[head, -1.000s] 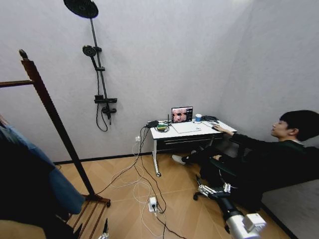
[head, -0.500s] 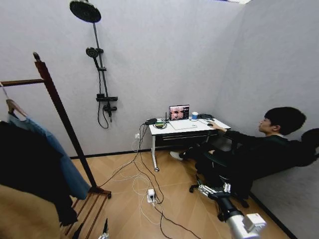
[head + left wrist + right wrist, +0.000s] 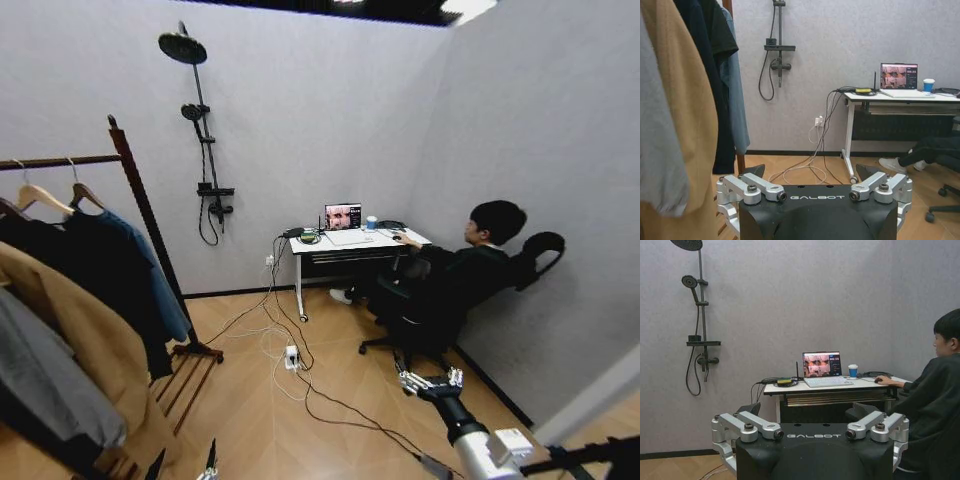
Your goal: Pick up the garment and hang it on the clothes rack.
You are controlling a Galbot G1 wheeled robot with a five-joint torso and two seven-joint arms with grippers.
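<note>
Clothes rack (image 3: 140, 205) stands at the left of the head view: dark wooden upright with a knob top, horizontal rail, slatted base on the floor. The garment (image 3: 95, 270), black and long, hangs from a wooden hanger (image 3: 85, 193) on the rail, between a tan coat (image 3: 85, 340) and a blue shirt (image 3: 160, 285). A grey top (image 3: 45, 385) hangs nearest the camera.

Left gripper (image 3: 812, 172) is low, just beside the hung clothes, fingers spread wide, holding nothing. White lettering on its black body reads "GALBOT". Right gripper (image 3: 810, 412) faces a white desk (image 3: 840, 386) by the far wall, jaws likewise wide and empty, same "GALBOT" mark.

On the desk: an open laptop (image 3: 822, 365), screen lit but its content too small to read, and a paper cup (image 3: 853, 371). Cables (image 3: 285, 350) trail across the wood floor.
</note>
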